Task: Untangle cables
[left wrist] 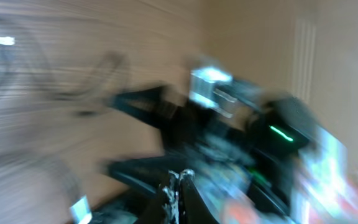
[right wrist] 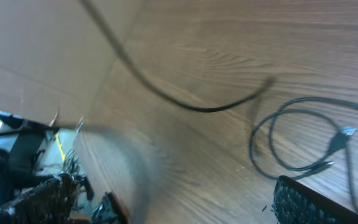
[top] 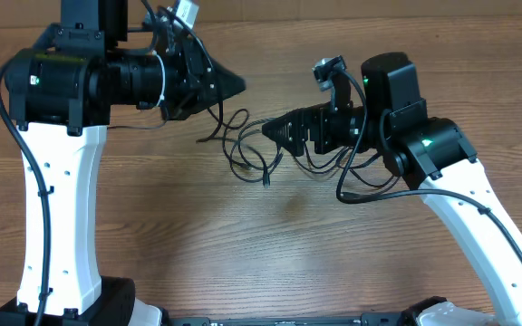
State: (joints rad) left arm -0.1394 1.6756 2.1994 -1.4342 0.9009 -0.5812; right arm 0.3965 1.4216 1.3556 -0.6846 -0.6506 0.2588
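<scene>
1. The cables (top: 243,156) are a loose, loopy tangle on the wood surface (top: 270,235), between the two hands.
2. The right hand (top: 275,133) is spread wide open right at the tangle's right edge, gripping nothing.
3. The left hand (top: 234,84) is clenched shut. One cord runs up toward it.

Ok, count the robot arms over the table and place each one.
2. The left arm rises on the left, the right arm on the right, both reaching inward to the cables; none looks hidden.
</scene>
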